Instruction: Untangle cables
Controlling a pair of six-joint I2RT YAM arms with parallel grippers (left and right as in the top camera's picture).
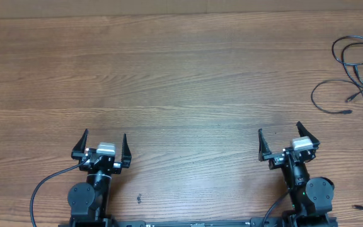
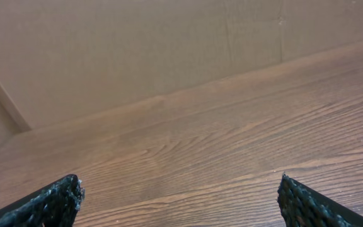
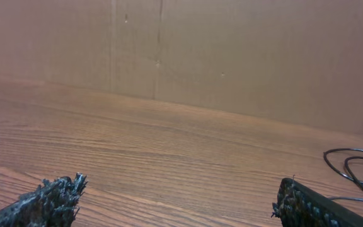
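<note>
1. The left gripper (image 1: pixel 104 135) is raised above the near edge of the wooden table (image 1: pixel 181 82), its jaws spread wide with nothing between them.
2. The right gripper (image 1: pixel 280 128) stands at the near right, likewise spread wide and holding nothing.
3. The cables (image 1: pixel 357 79) lie at the far right of the table, well apart from both grippers. They are thin black loops with small plug ends pointing different ways.
4. The overhead picture's right edge cuts the cables off, so how far they run and how the strands cross cannot be told.
5. A short dark cord end (image 1: pixel 359 207) shows at the near right corner, also cut by the edge. Whether it joins the other strands cannot be told.
6. In the left wrist view only the tips of the fingers (image 2: pixel 49 205) show at the bottom corners. Bare wood lies between them and a plain tan backboard (image 2: pixel 137 50) stands behind.
7. In the right wrist view the fingertips (image 3: pixel 52 198) are cropped in the same way. A curved part of the cables (image 3: pixel 351 150) shows at the right edge, partly hidden behind the right-hand finger.
8. A small dark speck (image 1: pixel 139 200) lies on the wood near the left arm's base, too small to make out.
</note>
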